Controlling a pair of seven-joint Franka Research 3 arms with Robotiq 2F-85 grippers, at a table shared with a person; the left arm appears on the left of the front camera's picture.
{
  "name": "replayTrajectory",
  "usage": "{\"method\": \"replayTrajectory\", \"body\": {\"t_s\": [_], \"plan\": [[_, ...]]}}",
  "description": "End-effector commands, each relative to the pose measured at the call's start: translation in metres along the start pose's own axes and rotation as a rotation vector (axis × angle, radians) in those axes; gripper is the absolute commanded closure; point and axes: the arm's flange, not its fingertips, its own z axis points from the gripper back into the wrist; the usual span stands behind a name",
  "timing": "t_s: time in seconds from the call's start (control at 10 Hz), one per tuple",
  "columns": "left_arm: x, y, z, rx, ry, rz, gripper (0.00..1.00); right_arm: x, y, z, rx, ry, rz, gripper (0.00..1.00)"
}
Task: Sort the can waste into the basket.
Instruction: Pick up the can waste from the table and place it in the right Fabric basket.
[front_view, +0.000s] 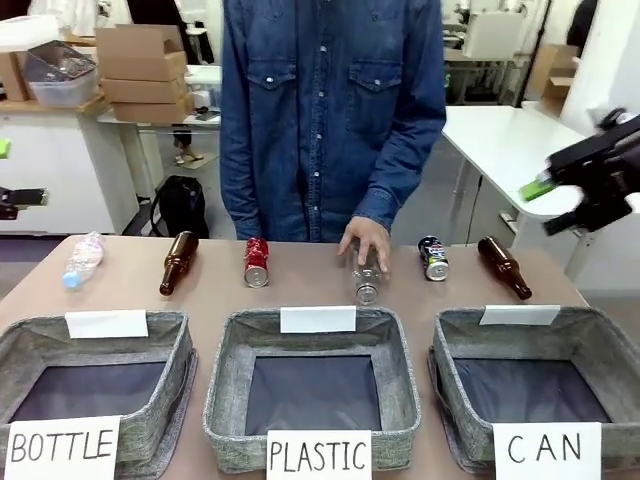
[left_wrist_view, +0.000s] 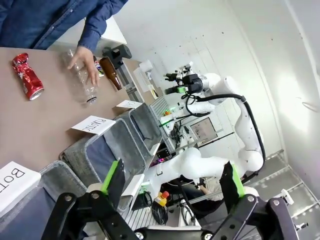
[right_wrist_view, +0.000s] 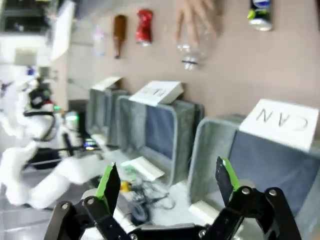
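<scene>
A dented red can (front_view: 256, 262) and a black can with bright print (front_view: 433, 258) lie in the row at the table's far side. The grey basket (front_view: 600, 350) signed CAN stands at the front right. My right gripper (front_view: 548, 205) hangs open and empty, high above the table's right end. From the right wrist, the open gripper (right_wrist_view: 167, 180) faces the CAN basket (right_wrist_view: 212, 145), with the red can (right_wrist_view: 144, 26) and black can (right_wrist_view: 260, 12) beyond. My left gripper (left_wrist_view: 172, 180) is open and empty above the baskets, with the red can (left_wrist_view: 27, 76) far off.
A person's hand (front_view: 365, 243) rests on a clear plastic bottle (front_view: 367, 282) between the two cans. Brown bottles (front_view: 178, 262) (front_view: 503, 266) and another clear bottle (front_view: 83, 258) lie in the same row. Baskets signed BOTTLE (front_view: 160, 330) and PLASTIC (front_view: 225, 370) stand left of the CAN basket.
</scene>
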Motion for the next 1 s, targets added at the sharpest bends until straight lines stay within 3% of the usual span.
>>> {"method": "replayTrajectory", "body": {"t_s": [0.0, 0.3, 0.5, 0.7, 0.9], "plan": [[0.002, -0.001, 0.000, -0.026, -0.013, -0.023, 0.00, -0.038, -0.019, 0.088, 0.142, -0.131, -0.043, 0.00], [0.002, -0.001, 0.000, -0.026, -0.013, -0.023, 0.00, -0.050, -0.028, 0.087, 0.087, -0.308, -0.061, 0.00], [0.002, -0.001, 0.000, -0.026, -0.013, -0.023, 0.00, -0.024, -0.022, 0.055, 0.034, -0.287, -0.060, 0.00], [0.002, -0.001, 0.000, -0.026, -0.013, -0.023, 0.00, 0.002, -0.015, 0.019, 0.043, -0.196, -0.040, 0.00], [0.002, -0.001, 0.000, -0.026, -0.013, -0.023, 0.00, -0.012, -0.028, 0.055, 0.123, -0.233, -0.108, 0.00]]}}
